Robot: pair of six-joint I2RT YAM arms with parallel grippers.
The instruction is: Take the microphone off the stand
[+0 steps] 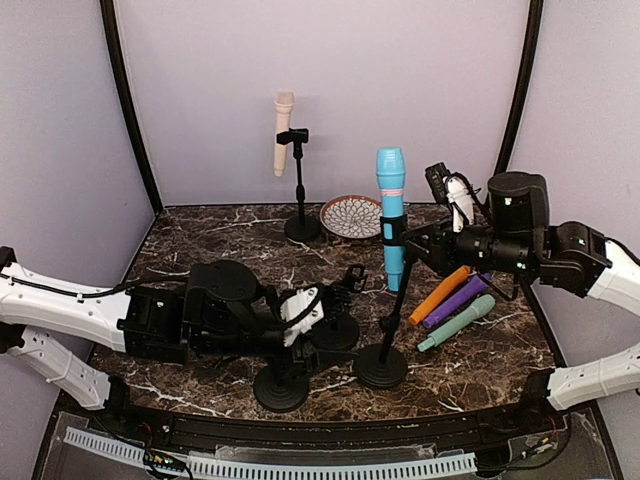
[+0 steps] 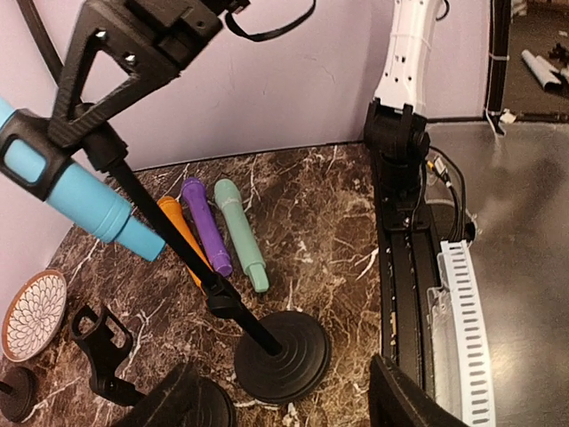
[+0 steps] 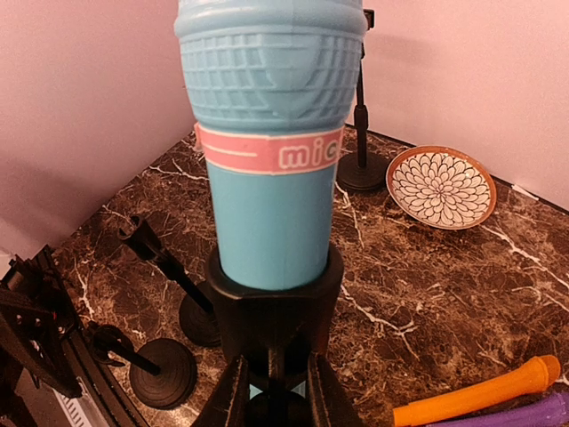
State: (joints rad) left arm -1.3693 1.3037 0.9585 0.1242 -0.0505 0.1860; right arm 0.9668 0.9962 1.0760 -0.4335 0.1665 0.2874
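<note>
A blue microphone (image 1: 390, 200) (image 3: 271, 133) with a pink band stands upright in the black clip (image 3: 274, 307) of a stand (image 1: 398, 300). The stand's round base (image 1: 381, 365) (image 2: 283, 356) rests on the marble table. My right gripper (image 1: 425, 243) (image 3: 277, 396) is shut on the stand's neck just under the clip. My left gripper (image 2: 284, 405) is well above the table, with its fingers (image 2: 409, 400) wide apart. The base sits well below them and they do not touch it.
Orange (image 1: 440, 295), purple (image 1: 455, 300) and green (image 1: 457, 322) microphones lie right of the stand. A cream microphone (image 1: 284, 130) sits on a back stand beside a patterned plate (image 1: 352, 215). Two empty stands (image 1: 281, 388) (image 1: 335, 330) crowd the left arm.
</note>
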